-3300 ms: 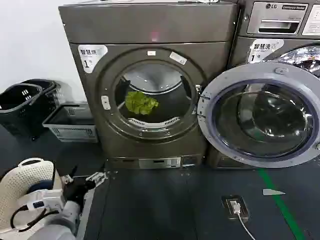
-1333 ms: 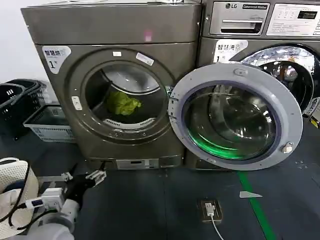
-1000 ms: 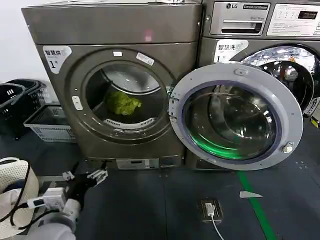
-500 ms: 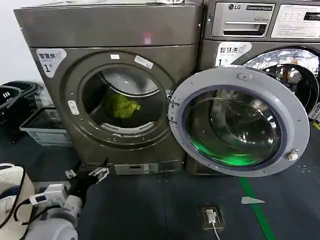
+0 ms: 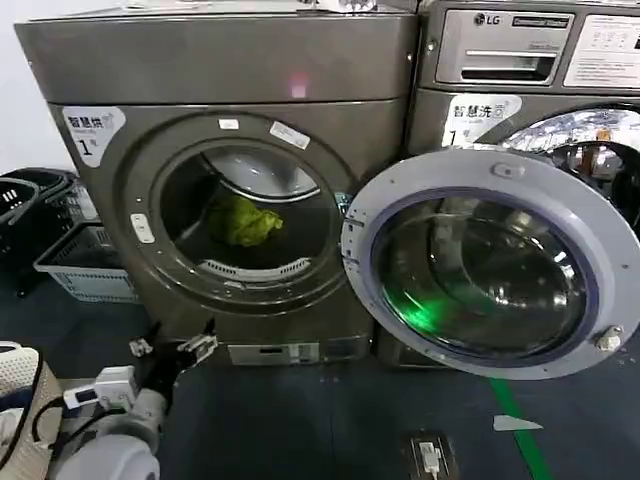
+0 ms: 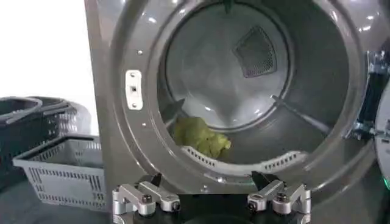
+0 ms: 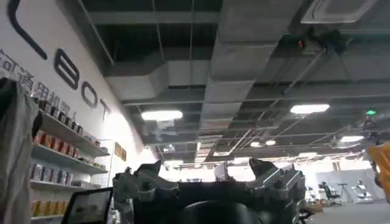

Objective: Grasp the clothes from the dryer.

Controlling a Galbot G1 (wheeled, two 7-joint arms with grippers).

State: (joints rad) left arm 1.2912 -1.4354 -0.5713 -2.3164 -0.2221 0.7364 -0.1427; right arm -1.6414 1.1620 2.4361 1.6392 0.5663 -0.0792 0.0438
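- The dryer (image 5: 225, 180) is the biggest thing here. It is a big bronze-grey box with a round hole in its front and a white "1" sticker (image 5: 92, 132) near the top corner. It stands right in front of the robot, so the arm can reach straight in.
- Right beside it stands the LG machine (image 5: 530, 70), which has a drawer at the top. That one is not for this job.
- The round door (image 5: 490, 262) is swung wide open to the robot's right. It hangs in front of the LG machine, so the hole is free and nothing blocks the way in.
- On the floor to the robot's left sit a grey basket (image 5: 82, 265) and some black baskets (image 5: 25, 200). I think the clothes may go in one later, but I cannot be sure.
- The clothes (image 5: 243, 221) are a small lime-green bundle. They lie low inside the drum, a bit to the robot's left, behind the front lip. They are much smaller than the hole.
- The left gripper (image 5: 172, 346) hangs low, in front of the dryer's bottom panel, well apart from the clothes. Its fingers (image 6: 145, 198) are spread wide and hold nothing. It looks ready to rise up and go in.
- The right gripper (image 7: 210, 182) points up at the ceiling, out of the way. Its fingers are spread and hold nothing.
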